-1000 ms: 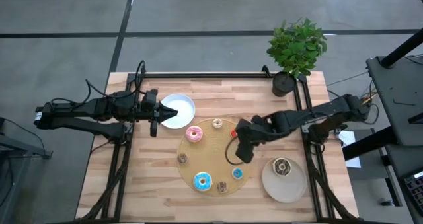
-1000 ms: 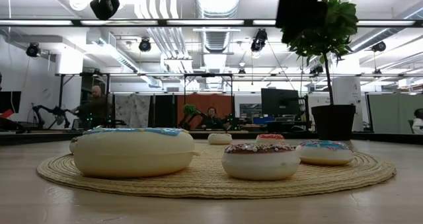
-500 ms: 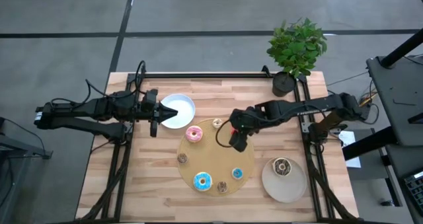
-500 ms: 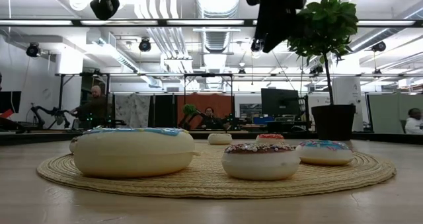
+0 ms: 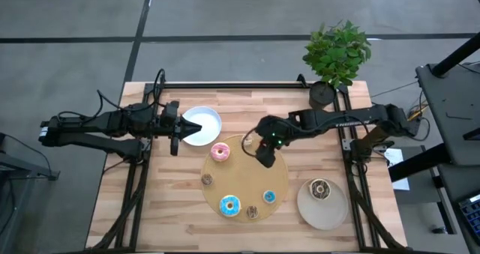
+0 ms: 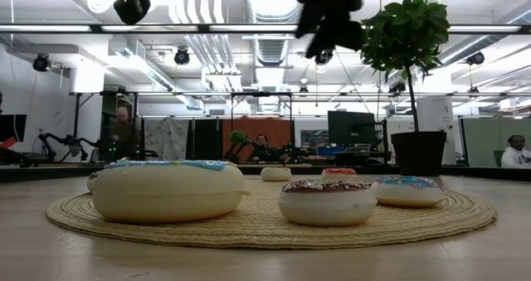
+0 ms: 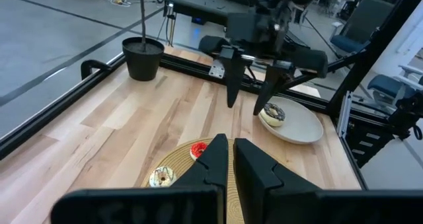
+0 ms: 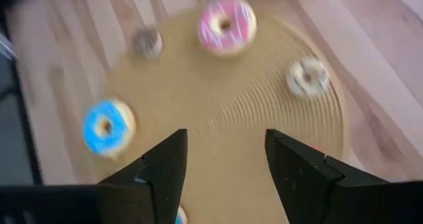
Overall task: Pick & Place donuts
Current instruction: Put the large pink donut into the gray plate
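Near edge: blue iced donut (image 6: 166, 190) sits largest at lower left of the low view, on the tan board (image 6: 265, 227). A sprinkled brown donut (image 6: 328, 202) is just to its right, and a small blue donut (image 6: 406, 190) is further right.
Lower right, high view: beige plate (image 5: 330, 213) off the board, with a chocolate donut (image 5: 320, 189) on it.
Mid board: pink donut (image 5: 220, 152) is left of centre in the high view. A small dark donut (image 5: 207, 180) lies below it, well apart from the rest.
Right jaws: spread and holding nothing. They hang tips down off the right arm (image 5: 330, 121), above the board's upper right part.
Target guess: cream donut, up and left of the red one. The high view hides the red one beneath the arm.
Risk 1: if the jaws come down off-centre, one tip lands on the ring. That would push it across the weave instead of straddling it.
Risk 2: red donut lies near the cream one, so jaws this wide could clip it or knock it off the board.
Risk 3: a light toy ring may tip or squirt out if pinched on its edge.
Left jaws: pressed together and idle at the left rim of the white plate (image 5: 206, 119).
Risk 4: if that plate is a drop point, the parked left arm crowds it.
Far: potted plant (image 5: 336, 55) at the tabletop (image 5: 172, 209) corner, out of the way.
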### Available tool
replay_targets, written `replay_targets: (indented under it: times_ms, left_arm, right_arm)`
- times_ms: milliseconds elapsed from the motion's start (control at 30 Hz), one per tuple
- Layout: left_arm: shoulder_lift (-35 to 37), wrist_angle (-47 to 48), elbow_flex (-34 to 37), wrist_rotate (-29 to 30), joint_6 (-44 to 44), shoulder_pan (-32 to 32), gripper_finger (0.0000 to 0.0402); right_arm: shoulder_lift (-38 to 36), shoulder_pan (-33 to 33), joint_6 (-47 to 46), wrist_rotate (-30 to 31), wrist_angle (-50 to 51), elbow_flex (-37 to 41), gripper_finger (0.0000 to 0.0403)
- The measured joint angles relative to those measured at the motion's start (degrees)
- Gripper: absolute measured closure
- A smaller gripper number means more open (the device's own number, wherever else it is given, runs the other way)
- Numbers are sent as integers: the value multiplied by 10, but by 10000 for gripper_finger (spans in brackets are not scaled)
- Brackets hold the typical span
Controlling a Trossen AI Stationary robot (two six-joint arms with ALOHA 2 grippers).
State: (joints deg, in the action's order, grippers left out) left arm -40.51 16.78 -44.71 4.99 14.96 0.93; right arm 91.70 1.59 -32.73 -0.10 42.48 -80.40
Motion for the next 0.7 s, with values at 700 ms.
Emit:
replay_targets:
  times_ms: [700]
  left_arm:
    - [0,0,0,0,2,0,402]
  right_arm:
    - [174,-52,59,-14,-45,-110,209]
